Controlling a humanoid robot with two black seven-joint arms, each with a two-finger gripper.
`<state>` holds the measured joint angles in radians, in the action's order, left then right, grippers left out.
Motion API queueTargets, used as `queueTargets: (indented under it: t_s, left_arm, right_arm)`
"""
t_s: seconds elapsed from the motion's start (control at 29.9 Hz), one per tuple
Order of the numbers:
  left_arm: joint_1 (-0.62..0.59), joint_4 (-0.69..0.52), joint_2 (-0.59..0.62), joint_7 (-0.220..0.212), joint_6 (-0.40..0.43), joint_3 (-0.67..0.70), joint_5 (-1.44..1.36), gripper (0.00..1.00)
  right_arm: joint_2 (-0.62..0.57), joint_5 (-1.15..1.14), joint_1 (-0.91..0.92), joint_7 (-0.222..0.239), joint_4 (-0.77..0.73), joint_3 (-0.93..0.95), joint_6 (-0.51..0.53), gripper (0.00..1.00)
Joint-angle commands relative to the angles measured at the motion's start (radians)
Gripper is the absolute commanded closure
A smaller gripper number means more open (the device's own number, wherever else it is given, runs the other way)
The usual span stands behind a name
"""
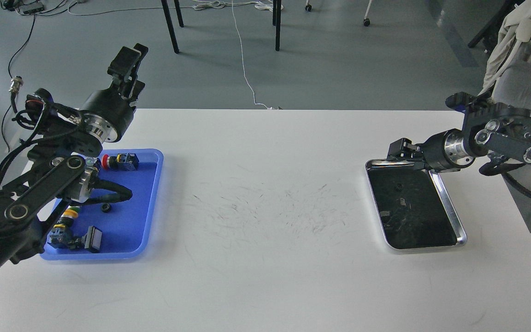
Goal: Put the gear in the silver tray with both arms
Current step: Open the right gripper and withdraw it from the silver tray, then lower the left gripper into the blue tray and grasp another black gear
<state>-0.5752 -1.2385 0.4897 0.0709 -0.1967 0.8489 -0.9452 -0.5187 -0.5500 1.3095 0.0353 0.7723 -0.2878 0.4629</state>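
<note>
The white table (pixel 265 207) is matte, with faint dark scuff marks across the middle, and that whole middle stretch is open. Over at 3 o'clock sits the silver tray (pixel 450 203): shiny steel, rounded corners, raised rim, dark mirror-like bottom with a few small specks I can't make out. The right gripper (pixel 397 152) hangs at the tray's far edge, dark and end-on, so I can't tell how its fingers stand. At 9 o'clock there's a blue plastic tray (pixel 152 203) close to the table's left edge, holding push-button switches (pixel 120 161) with red, green and yellow caps, plus a small black ring (pixel 106 207) that could be the gear. The left gripper (pixel 129 62) points up past the table's far edge; can't tell its fingers apart either. No readable labels anywhere.
</note>
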Motion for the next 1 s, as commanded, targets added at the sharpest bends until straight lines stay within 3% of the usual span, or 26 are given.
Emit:
queueTargets:
  t_s: [0.0, 0.13, 0.3, 0.43, 0.53, 0.6, 0.97]
  left_arm:
    - [0.002, -0.006, 0.032, -0.011, 0.013, -0.002, 0.005, 0.02]
    - [0.003, -0.033, 0.154, -0.022, 0.072, -0.048, 0.006, 0.02]
    - [0.061, -0.139, 0.428, -0.003, 0.203, -0.16, -0.003, 0.02]
    - [0.092, -0.188, 0.596, 0.021, 0.243, -0.327, -0.174, 0.02]
    - [0.094, -0.182, 0.606, 0.069, 0.238, -0.378, -0.419, 0.02]
    - [0.098, -0.17, 0.595, 0.078, 0.235, -0.381, -0.564, 0.02]
    - [0.107, -0.113, 0.48, 0.069, 0.188, -0.47, -0.918, 0.03]
  right_arm:
    - [-0.024, 0.044, -0.027, 0.0, -0.027, 0.35, -0.007, 0.02]
    - [-0.015, 0.301, -0.139, 0.003, -0.059, 0.743, -0.001, 0.02]
    - [0.008, 0.781, -0.414, -0.006, -0.027, 1.01, 0.026, 0.02]
    - [0.097, 0.843, -0.698, -0.07, 0.042, 1.131, 0.026, 0.02]
    - [0.147, 0.841, -0.803, -0.083, 0.048, 1.174, 0.026, 0.02]
    - [0.175, 0.841, -0.815, -0.086, 0.042, 1.182, 0.026, 0.02]
    - [0.178, 0.838, -0.828, -0.086, 0.027, 1.171, 0.026, 0.02]
